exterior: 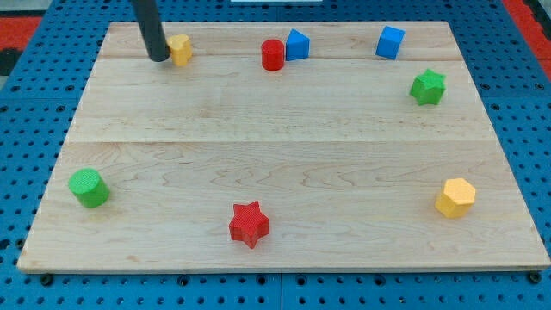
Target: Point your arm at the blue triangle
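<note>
The blue triangle (297,45) sits near the view's top, middle, touching or almost touching a red cylinder (273,54) on its left. My tip (158,58) is at the view's top left, right beside a small yellow block (180,49) on its left side. The tip is far to the left of the blue triangle. A blue cube (390,42) lies further right along the top.
A green star (428,87) is at the upper right. A yellow hexagon (455,197) is at the lower right. A red star (249,224) is at the bottom middle. A green cylinder (89,188) is at the lower left. The wooden board (284,138) rests on a blue perforated table.
</note>
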